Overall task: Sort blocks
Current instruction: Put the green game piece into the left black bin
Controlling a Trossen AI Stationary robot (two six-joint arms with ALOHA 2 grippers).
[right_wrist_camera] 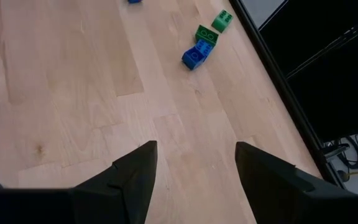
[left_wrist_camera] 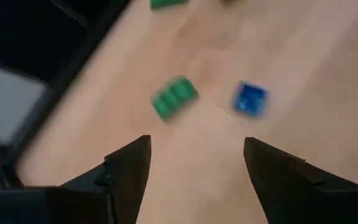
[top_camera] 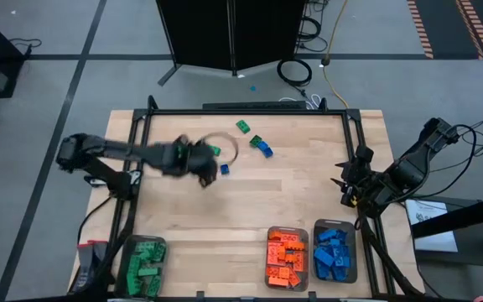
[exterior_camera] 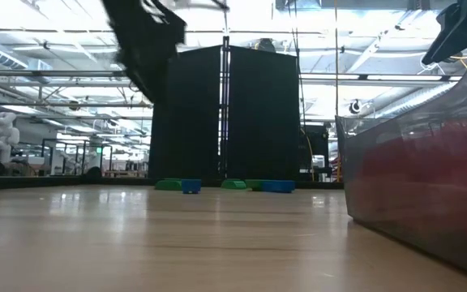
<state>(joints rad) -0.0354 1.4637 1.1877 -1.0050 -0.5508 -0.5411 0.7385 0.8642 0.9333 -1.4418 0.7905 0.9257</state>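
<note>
Five loose blocks are left on the bare wood near the far edge of the table (top_camera: 250, 210), while the rest sit sorted in three clear trays along the near edge: green (top_camera: 143, 267), orange (top_camera: 285, 257) and blue (top_camera: 334, 257). The left gripper (left_wrist_camera: 194, 165) hangs over a green block (left_wrist_camera: 174, 97) and a small blue block (left_wrist_camera: 250, 99), its fingers spread wide with nothing between them. The step in hand looks like an approach for the next pick, though the blur makes it hard to say which block it favours. It needs to settle on one, drop squarely over it and close. The right gripper (right_wrist_camera: 194, 163) waits at the table's right edge, parted and empty.
</note>
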